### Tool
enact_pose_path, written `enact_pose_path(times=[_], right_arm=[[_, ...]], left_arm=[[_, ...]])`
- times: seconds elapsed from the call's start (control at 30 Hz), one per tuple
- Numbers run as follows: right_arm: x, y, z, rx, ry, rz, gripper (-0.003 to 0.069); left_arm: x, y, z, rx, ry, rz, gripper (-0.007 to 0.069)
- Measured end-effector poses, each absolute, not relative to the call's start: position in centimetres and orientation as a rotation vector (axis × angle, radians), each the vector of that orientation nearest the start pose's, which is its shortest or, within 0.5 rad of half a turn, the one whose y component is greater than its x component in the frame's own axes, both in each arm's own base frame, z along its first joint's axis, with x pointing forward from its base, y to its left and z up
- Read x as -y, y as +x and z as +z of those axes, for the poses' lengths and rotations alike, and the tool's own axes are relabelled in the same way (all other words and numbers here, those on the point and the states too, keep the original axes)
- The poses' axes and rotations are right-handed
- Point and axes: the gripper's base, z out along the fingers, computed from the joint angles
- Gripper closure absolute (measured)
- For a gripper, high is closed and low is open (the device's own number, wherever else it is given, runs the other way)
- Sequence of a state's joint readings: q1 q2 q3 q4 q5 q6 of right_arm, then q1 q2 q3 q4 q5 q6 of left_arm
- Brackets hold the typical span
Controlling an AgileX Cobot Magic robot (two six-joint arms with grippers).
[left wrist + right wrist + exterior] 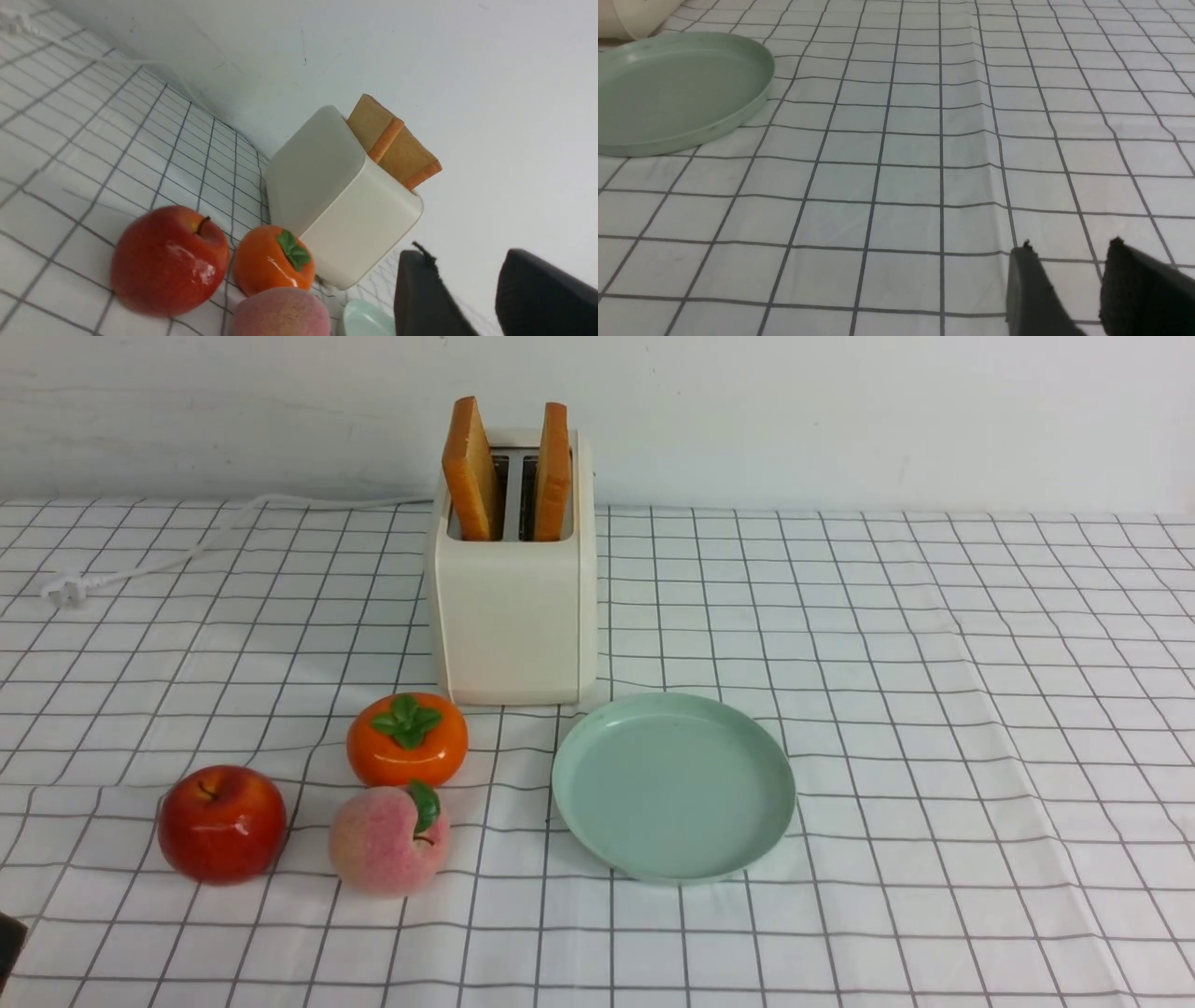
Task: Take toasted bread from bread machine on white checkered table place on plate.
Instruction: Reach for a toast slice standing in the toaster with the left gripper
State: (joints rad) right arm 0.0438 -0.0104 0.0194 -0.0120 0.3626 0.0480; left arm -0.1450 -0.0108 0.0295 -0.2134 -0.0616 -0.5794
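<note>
Toasted bread (470, 467), two square golden-tan slices with orange-brown crusts, stands upright in the slots of the boxy, smooth cream-white bread machine (513, 616) at the far middle of the wrinkled white grid-lined cloth worktop (934, 709). A round mint-green plastic plate (672, 784) lies just near-right of it. The left tool (467, 261), near a glossy red apple (168, 261), is released, dark fingers parted; the right tool (1070, 247), over cloth right of the plate, likewise.

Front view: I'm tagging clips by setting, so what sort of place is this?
Likely a staged kitchen-style tabletop: toaster holding toast, a plate and glossy fruit on checkered cloth, bare wall behind.
</note>
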Motion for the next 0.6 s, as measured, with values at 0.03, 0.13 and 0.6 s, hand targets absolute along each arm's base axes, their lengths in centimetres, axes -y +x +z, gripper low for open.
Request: enact_pose_path(times=[0.03, 0.13, 0.6], right_arm=[[-0.2, 5.3, 17.5, -1.851, -0.004, 0.052, 0.0419], [-0.3, 5.5, 18.0, -1.774, 0.065, 0.127, 0.0419], [-0.8, 5.8, 25.6, -1.595, 0.406, 0.568, 0.0577]], left_arm=[[0.7, 5.6, 20.9, -1.403, -0.491, -0.763, 0.0387], [0.6, 5.5, 21.3, -1.35, -0.534, -0.819, 0.0387], [1.4, 7.5, 30.2, -1.575, -0.354, -0.617, 0.0638]])
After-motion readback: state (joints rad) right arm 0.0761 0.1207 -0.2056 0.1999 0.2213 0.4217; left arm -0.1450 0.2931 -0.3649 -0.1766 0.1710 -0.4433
